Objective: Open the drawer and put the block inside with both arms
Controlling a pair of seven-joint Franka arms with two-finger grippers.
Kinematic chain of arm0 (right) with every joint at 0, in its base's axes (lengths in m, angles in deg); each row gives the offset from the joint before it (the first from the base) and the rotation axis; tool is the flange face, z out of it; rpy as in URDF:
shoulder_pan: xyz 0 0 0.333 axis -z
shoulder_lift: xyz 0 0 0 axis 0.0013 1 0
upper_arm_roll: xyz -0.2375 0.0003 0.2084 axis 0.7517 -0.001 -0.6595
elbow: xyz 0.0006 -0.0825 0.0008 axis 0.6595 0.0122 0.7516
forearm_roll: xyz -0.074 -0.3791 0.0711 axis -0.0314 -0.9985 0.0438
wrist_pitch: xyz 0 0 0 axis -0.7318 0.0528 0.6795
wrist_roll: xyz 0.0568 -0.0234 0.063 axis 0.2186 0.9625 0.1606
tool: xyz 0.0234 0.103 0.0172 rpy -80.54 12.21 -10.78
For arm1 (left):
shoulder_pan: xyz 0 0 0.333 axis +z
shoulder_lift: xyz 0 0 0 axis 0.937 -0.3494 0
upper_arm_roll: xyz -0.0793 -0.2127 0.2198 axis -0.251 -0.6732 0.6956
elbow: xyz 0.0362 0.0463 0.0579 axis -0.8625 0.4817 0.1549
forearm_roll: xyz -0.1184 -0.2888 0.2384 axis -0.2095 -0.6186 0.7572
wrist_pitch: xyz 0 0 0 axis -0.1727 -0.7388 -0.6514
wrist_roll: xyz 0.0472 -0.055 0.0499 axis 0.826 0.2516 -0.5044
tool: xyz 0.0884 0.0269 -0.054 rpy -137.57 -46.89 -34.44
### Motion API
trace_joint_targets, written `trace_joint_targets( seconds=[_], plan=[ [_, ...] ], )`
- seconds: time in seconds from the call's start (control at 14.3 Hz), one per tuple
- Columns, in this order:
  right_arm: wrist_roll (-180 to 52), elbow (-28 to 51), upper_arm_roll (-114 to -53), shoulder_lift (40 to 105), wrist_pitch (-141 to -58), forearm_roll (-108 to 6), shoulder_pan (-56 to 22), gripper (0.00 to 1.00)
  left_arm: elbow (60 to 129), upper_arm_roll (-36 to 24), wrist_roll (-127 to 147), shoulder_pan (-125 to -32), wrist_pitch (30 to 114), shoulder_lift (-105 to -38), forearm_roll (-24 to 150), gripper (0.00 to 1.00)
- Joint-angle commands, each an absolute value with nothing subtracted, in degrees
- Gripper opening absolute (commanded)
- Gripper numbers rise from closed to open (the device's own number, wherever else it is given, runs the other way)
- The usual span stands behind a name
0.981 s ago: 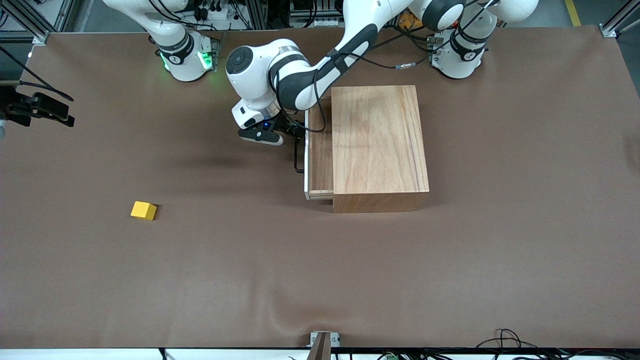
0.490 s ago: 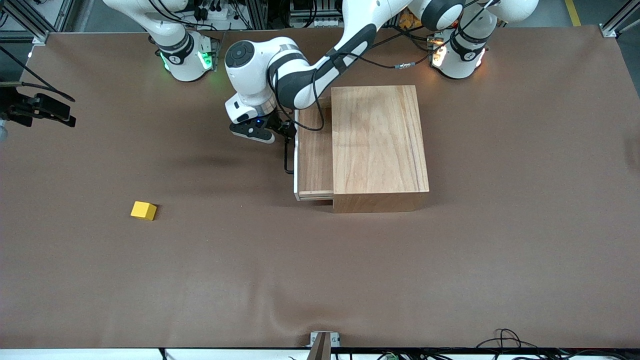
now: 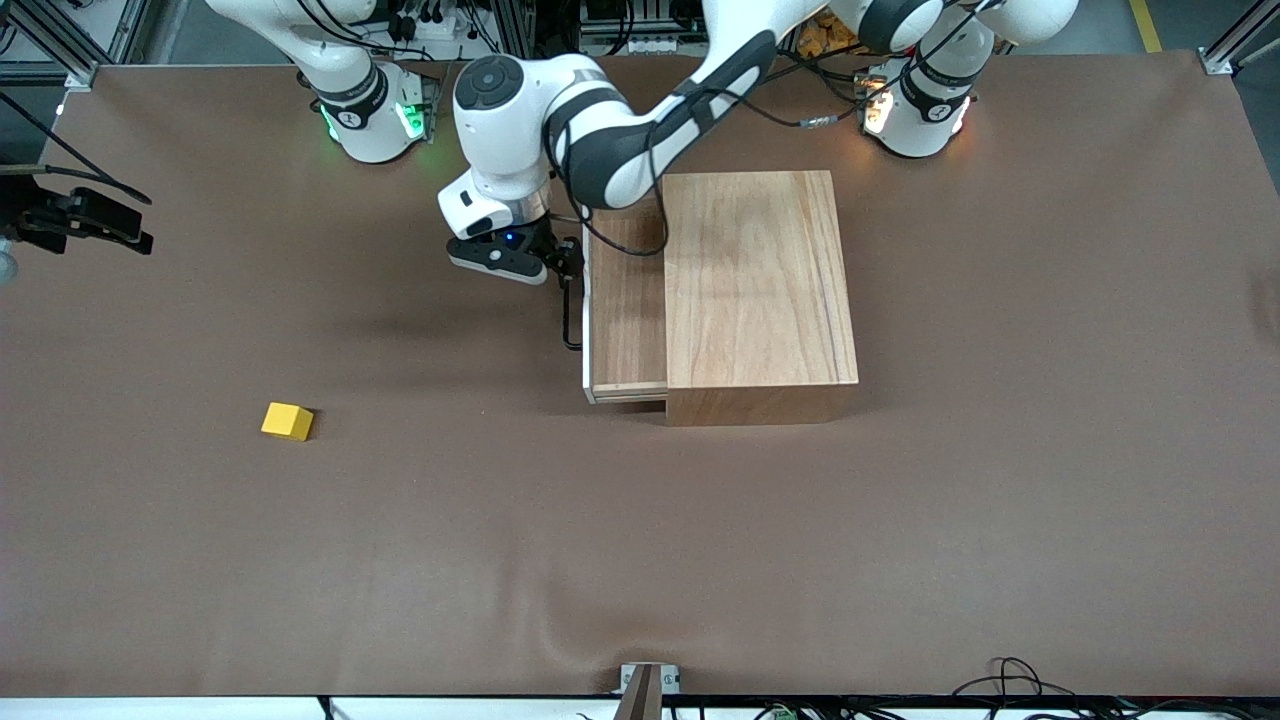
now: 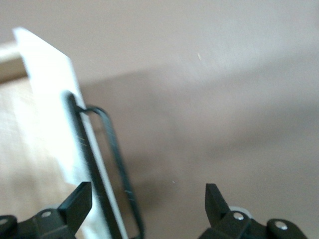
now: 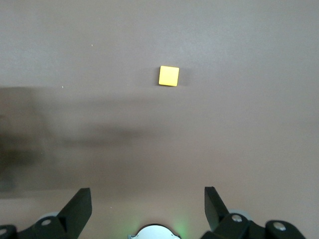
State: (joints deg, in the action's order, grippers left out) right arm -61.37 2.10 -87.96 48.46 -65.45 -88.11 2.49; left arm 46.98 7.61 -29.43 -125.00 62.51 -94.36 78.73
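The drawer point(image 3: 626, 300) stands partly pulled out of the wooden box point(image 3: 760, 290), toward the right arm's end of the table. My left gripper point(image 3: 566, 262) is at the drawer's thin black handle point(image 3: 570, 312). In the left wrist view my left gripper point(image 4: 144, 191) is open, with the handle point(image 4: 117, 159) and the white front panel point(image 4: 55, 99) between its fingers, which do not touch them. The yellow block point(image 3: 287, 421) lies on the table, nearer the front camera, toward the right arm's end. My right gripper point(image 5: 144, 196) is open and empty, high over the table, with the block point(image 5: 169, 75) in its view.
The black device point(image 3: 75, 220) at the right arm's end is my right gripper, held high over the table. The right arm's base point(image 3: 370, 120) glows green and the left arm's base point(image 3: 915, 115) glows orange. Brown mat point(image 3: 640, 550) covers the table.
The drawer has slid farther out of the box toward the right arm's end, and my left gripper has moved that way with the handle. The block has not moved.
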Motion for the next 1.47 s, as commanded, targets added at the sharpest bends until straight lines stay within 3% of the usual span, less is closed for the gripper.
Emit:
trace_joint_targets(
  seconds=[0.0, 0.35, 0.7, 1.12, 1.4],
  plan=[
    [-60.97, 2.34, -88.64, 48.21, -65.68, -88.61, 3.18, 1.00, 48.33, 7.53, -28.39, -120.19, 56.83, -86.65, 77.69, 1.00],
    [-60.97, 4.35, -88.55, 48.30, -66.81, -88.61, 4.14, 1.00, 49.03, 7.71, -22.88, -105.09, 41.62, -73.64, 77.60, 1.00],
    [-61.15, 7.79, -88.55, 48.65, -71.39, -88.96, 5.02, 1.00, 49.03, 8.24, -19.35, -92.60, 28.35, -66.59, 78.66, 1.00],
    [-61.50, 8.31, -88.55, 54.88, -77.53, -88.79, 6.96, 1.00, 49.29, 7.62, -9.35, -78.87, 22.98, -63.33, 77.34, 1.00],
    [-61.76, 13.92, -88.55, 58.40, -88.59, -88.96, 8.36, 1.00, 51.39, 7.53, -5.73, -72.47, 20.33, -59.83, 74.10, 1.00]
  ],
)
